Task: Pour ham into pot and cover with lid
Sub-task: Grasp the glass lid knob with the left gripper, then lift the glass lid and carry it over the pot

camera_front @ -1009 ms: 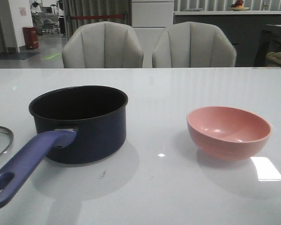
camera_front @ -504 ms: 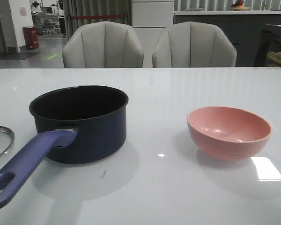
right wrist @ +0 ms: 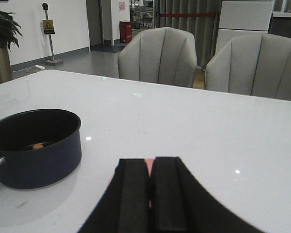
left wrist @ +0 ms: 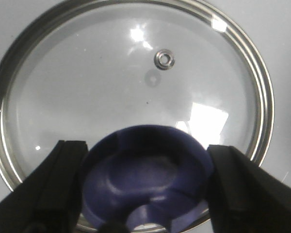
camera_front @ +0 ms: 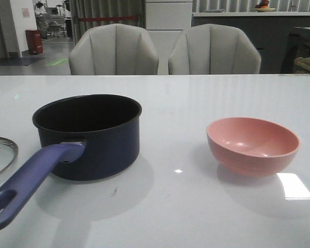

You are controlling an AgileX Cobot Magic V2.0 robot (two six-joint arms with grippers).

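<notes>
The table (camera_front: pixel 196 206) is white, smooth and shiny, and lights show in it. The pot (camera_front: pixel 101 142) is dark blue outside with a soft shine, and black and dull inside. Its handle (camera_front: pixel 31 181) looks like smooth purple plastic. The lid (left wrist: pixel 136 82) is clear glass with a shiny metal rim and a small metal rivet. Its knob (left wrist: pixel 145 177) looks like smooth blue plastic. The bowl (camera_front: pixel 253 145) is pink, smooth and a bit shiny. The chairs (camera_front: pixel 113 51) look soft and dull grey.

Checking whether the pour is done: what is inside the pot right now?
The right wrist view shows one small orange piece of ham on the black floor of the pot. The near wall hides the rest of the floor, so any further pieces cannot be seen.
</notes>
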